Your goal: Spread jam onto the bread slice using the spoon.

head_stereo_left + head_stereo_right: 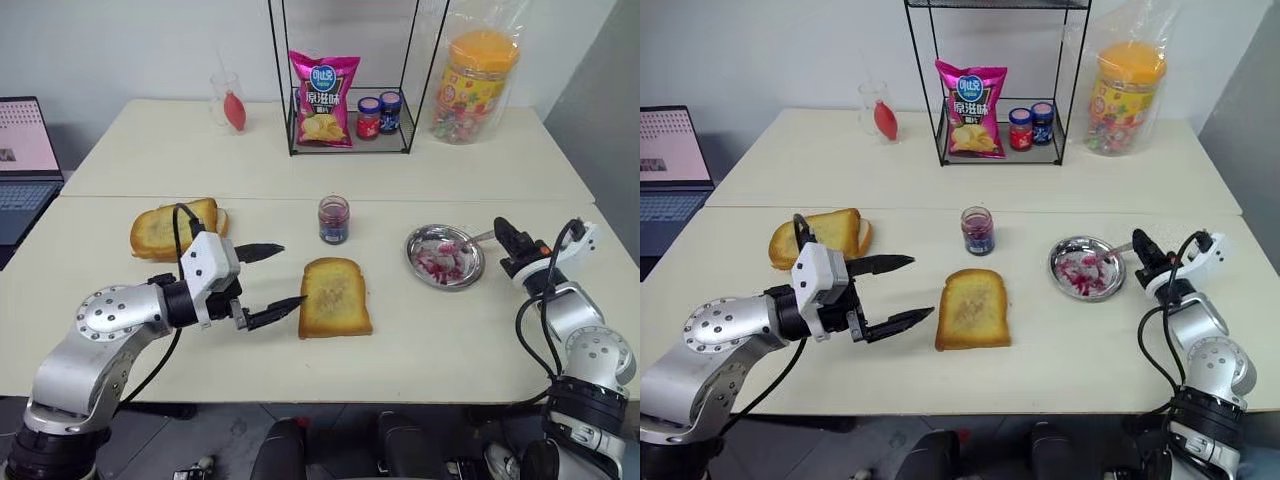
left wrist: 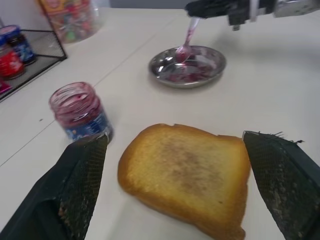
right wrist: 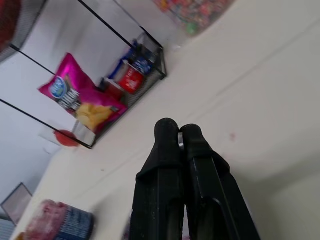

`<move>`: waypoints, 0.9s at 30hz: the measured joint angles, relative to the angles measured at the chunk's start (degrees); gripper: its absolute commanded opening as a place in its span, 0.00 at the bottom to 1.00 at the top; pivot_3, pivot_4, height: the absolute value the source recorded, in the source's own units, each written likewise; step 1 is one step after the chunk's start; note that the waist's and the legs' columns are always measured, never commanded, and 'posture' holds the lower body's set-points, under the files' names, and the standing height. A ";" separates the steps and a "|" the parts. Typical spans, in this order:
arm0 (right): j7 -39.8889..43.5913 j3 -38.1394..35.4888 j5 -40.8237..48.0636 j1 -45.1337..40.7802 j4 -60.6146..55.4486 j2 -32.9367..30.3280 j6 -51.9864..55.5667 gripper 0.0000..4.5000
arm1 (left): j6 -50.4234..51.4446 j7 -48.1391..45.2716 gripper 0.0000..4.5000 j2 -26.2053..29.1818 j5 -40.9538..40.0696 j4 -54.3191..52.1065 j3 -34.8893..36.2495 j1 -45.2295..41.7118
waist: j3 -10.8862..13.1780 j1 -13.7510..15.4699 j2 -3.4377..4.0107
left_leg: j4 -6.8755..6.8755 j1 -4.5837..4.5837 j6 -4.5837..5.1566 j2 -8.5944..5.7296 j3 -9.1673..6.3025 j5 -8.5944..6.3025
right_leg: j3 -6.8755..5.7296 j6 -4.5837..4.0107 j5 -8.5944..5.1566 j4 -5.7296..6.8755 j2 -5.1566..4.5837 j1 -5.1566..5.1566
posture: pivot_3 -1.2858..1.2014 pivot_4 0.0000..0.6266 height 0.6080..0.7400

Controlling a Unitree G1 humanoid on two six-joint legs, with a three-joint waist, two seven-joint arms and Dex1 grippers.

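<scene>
1. Over the middle of the table your left gripper (image 1: 268, 284) hung wide open and empty just beside the bread slice (image 1: 334, 296), one finger (image 1: 258, 251) level with its far corner and the other by its near corner. Good spot to brace the slice; you should not have nudged it.
2. The slice lay flat mid-table with its face bare, no jam on it.
3. Just beyond it stood the open glass jar (image 1: 333, 219), with jam (image 2: 75, 102) smeared inside.
4. Off to the right your right gripper (image 1: 503, 232) was clamped shut on the spoon (image 2: 186, 42) handle, bowl end dipping over the steel dish (image 1: 446, 257) with jam on it.
5. Likely step: carry the loaded spoon to the slice. You needed a level bowl, a slow sweep, and a light drag across the face.
</scene>
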 measured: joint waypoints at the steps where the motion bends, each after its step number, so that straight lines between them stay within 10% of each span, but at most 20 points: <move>1: -1.14 0.10 1.52 -1.71 -1.28 -0.58 0.96 0.01 | -0.02 1.36 1.00 -0.70 0.06 -0.38 0.88 1.46 | 0.02 -0.23 0.04 | 0.00 0.00 0.00 0.01 0.04 0.00 | 0.05 0.01 0.01 0.00 0.00 -0.04 | 0.52 0.24 1.00; 13: 6.49 19.71 -5.57 -29.20 6.30 -0.13 -0.56 0.01 | 0.15 10.87 1.00 -5.86 1.38 -0.33 4.54 4.08 | 0.03 -0.62 0.05 | -0.03 -0.30 0.02 0.02 0.09 0.01 | 0.07 -0.12 0.14 0.01 0.02 -0.41 | 0.52 0.24 1.00; 27: 27.07 33.98 -28.08 -31.91 25.45 1.59 -17.83 0.01 | 0.42 13.18 1.00 -6.77 1.06 -2.25 4.58 5.57 | 0.01 -0.55 0.02 | -0.01 -0.35 0.01 0.04 0.04 0.02 | -0.02 -0.29 0.26 0.03 0.02 -0.48 | 0.52 0.24 1.00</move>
